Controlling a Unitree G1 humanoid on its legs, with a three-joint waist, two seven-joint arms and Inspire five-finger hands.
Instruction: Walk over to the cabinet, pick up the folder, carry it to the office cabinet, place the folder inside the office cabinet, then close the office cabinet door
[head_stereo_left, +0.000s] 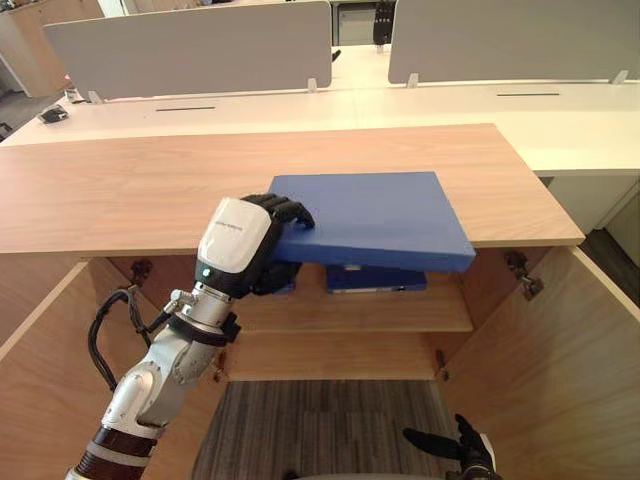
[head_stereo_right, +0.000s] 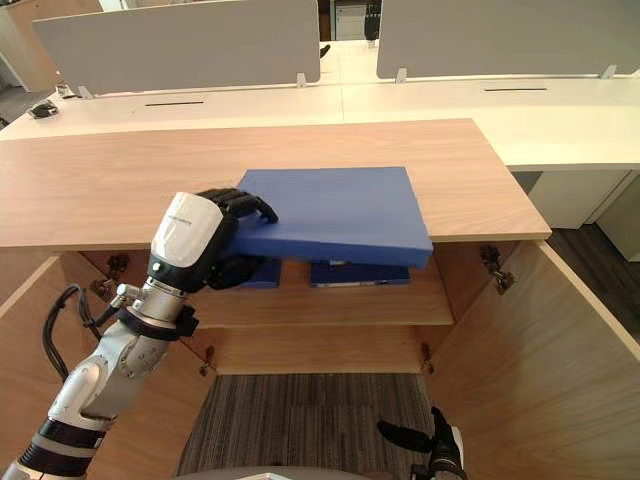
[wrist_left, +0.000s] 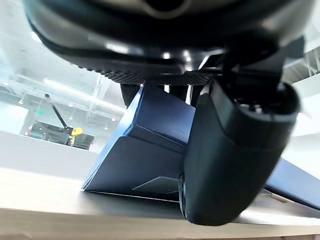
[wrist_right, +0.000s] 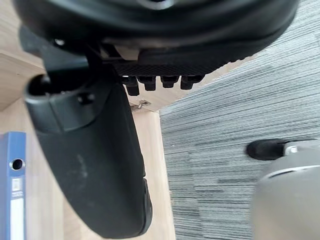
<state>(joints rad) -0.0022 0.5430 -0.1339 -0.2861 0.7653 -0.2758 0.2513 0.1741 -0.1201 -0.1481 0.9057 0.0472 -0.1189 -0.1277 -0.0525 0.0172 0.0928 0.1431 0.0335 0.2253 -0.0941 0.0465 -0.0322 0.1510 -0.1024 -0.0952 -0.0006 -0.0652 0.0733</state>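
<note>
One corner of the folder (head_stereo_left: 380, 215) pinched by my curled left fingers (head_stereo_left: 283, 210); so off-centre a hold may let it twist free.

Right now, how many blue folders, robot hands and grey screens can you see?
Folders: 3. The top folder is on the cabinet; two shelf folders are part hidden.
Hands: 2. The left hand grips the top folder; the right hand hangs low.
Screens: 2. Left screen, right screen.
Total: 7
</note>
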